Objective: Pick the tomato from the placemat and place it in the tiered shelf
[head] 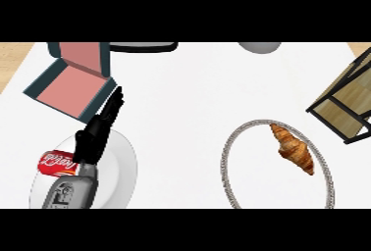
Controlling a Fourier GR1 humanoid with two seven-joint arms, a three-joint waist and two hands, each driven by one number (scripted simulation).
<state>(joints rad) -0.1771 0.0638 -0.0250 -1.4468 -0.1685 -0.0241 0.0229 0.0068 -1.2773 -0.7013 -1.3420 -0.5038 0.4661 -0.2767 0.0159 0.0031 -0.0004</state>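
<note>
Stretches left hand (98, 132) above white plate (127, 166), lower left, fingers (115, 100) straight, holding nothing | tiered shelf (348, 98) at right edge | tomato's place: cannot tell | croissant (293, 149) on rimmed plate (226, 166), lower right

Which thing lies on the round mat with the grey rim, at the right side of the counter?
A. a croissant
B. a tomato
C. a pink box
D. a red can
A: a brown croissant lies inside the round mat, toward its upper right part. The red can is far to the left, by the white plate.
</note>
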